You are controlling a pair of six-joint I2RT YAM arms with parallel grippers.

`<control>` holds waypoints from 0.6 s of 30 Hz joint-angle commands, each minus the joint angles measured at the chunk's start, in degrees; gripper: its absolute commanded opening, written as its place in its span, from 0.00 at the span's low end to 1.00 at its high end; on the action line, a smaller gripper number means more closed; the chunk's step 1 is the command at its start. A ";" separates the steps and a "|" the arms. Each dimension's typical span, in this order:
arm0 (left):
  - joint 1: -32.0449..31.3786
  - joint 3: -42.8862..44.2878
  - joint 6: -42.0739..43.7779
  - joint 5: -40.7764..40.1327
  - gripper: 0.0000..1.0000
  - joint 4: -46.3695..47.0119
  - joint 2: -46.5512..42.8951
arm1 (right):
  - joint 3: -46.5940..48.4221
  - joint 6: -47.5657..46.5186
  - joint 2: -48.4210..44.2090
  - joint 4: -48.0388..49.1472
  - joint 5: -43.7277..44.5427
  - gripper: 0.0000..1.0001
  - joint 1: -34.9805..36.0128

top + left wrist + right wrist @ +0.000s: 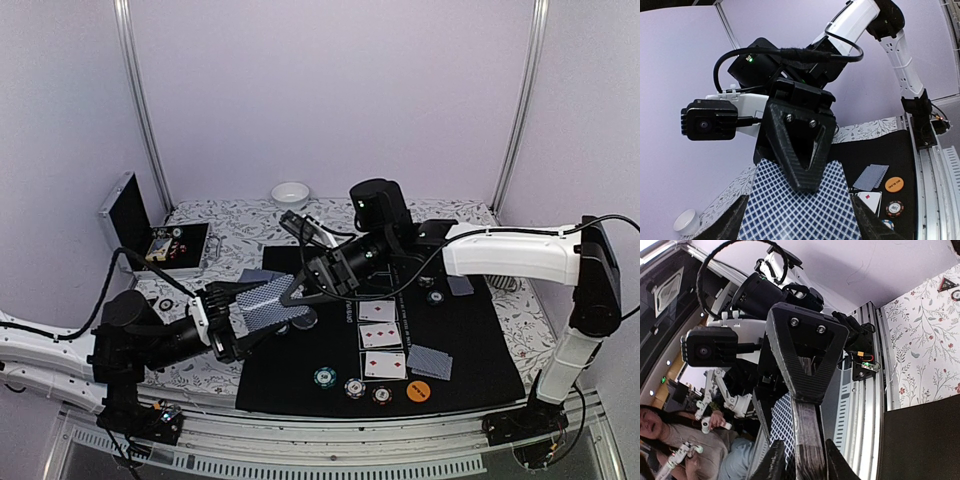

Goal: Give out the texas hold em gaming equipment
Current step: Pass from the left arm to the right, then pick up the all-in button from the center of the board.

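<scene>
the left tool (258,318) clamps a deck of grey-blue-backed playing cards (275,310) by its side edges, over the left edge of the black mat (470,340). the right tool (300,292) faces it from the far side, its fingers (801,180) pinched on the deck's end. three chips (354,387) and an orange disc (418,391) lie along the mat's near edge.

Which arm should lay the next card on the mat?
Right. The left gripper is tied up gripping the deck, while the right gripper sits at the deck's top edge, over the black mat near the three face-up cards. Whether it has pinched a card is unclear.
</scene>
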 commanded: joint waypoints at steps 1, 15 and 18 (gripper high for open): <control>-1.03 0.89 0.20 0.29 0.62 1.08 -0.44 | 1.61 2.10 1.10 0.64 -1.30 0.09 -0.16; 0.25 10.00 -16.81 -16.43 0.98 -17.81 -2.37 | -8.23 2.59 -10.17 -2.68 9.65 0.02 -16.30; 3.07 13.98 -24.81 -19.33 0.98 -28.04 -1.92 | -12.77 1.21 -14.88 -3.13 11.03 0.02 -22.17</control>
